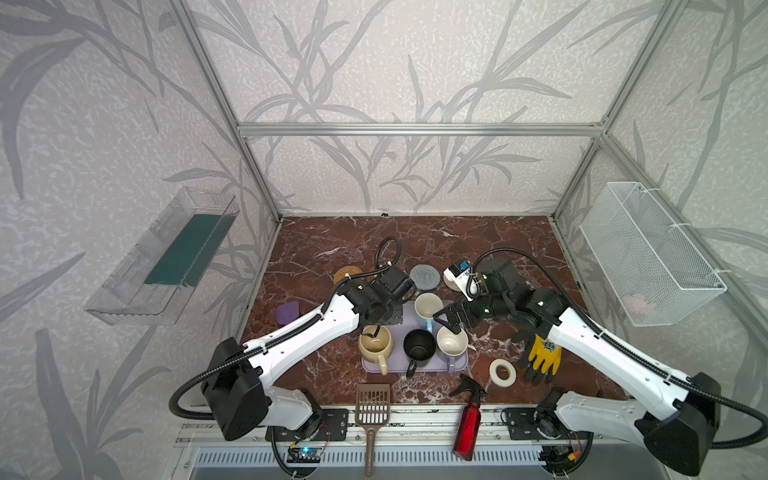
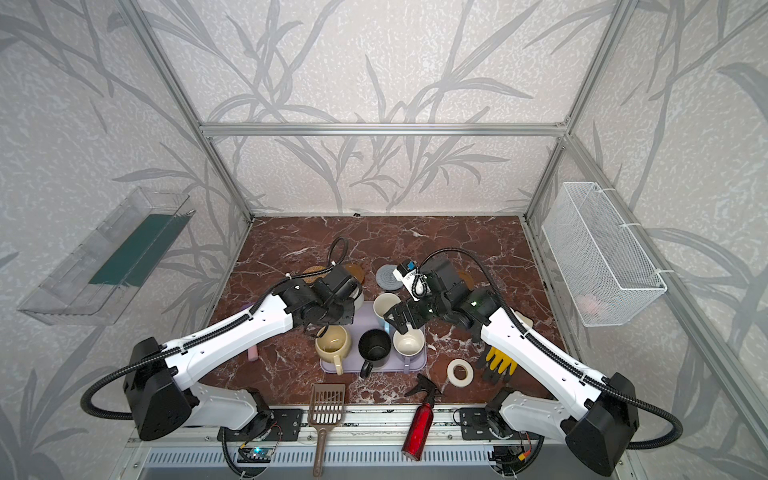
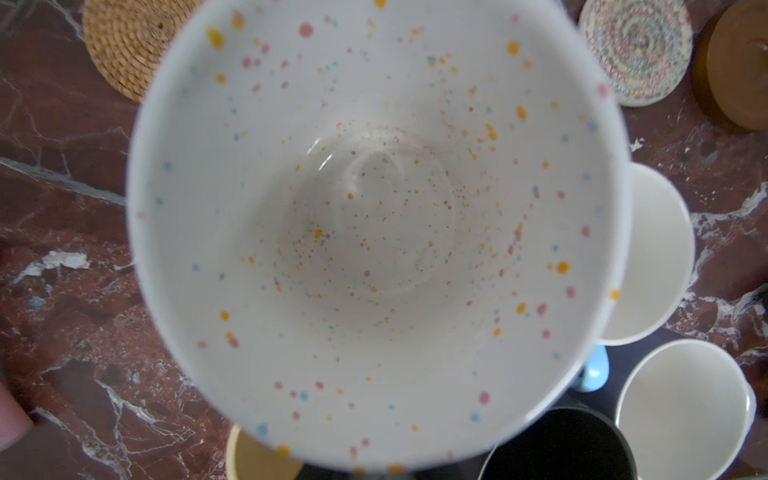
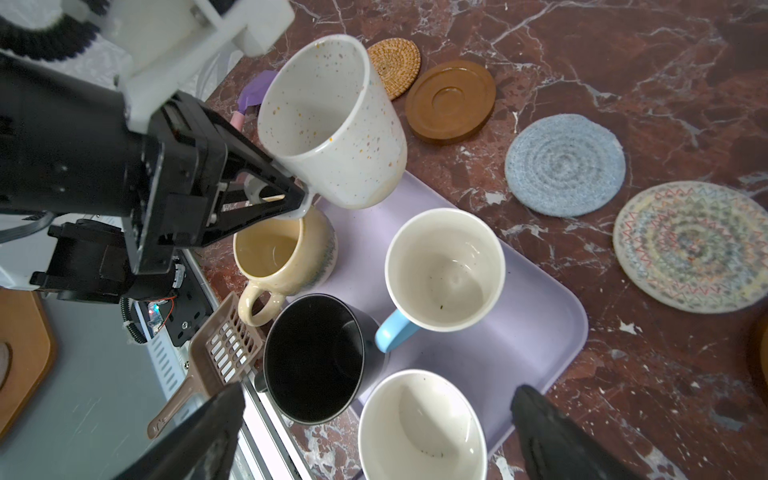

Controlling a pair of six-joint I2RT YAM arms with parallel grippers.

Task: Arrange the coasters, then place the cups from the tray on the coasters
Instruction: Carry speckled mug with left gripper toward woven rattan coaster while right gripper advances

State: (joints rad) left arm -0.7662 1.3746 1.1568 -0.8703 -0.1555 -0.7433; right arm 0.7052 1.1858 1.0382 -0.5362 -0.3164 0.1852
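On the red marble table (image 1: 307, 257), the left gripper (image 4: 297, 199) is clamped on the handle of the speckled mug (image 4: 332, 124), which tilts over a corner of the tray (image 4: 519, 332). The straw coaster (image 4: 395, 62) lies just beyond the mug, nearest this arm. The right gripper (image 1: 448, 323) hangs spread wide above the lavender mug (image 4: 419, 428).

The speckled mug (image 4: 332, 124) is white with orange, pink and blue flecks; the tray (image 4: 536, 332) is lavender. The rattan coaster (image 4: 395, 66) is tan, the saucer coaster (image 4: 451, 102) glossy brown, the spiral coaster (image 4: 565, 164) grey-blue. The worktop (image 4: 602, 62) is red-brown, white-veined marble.
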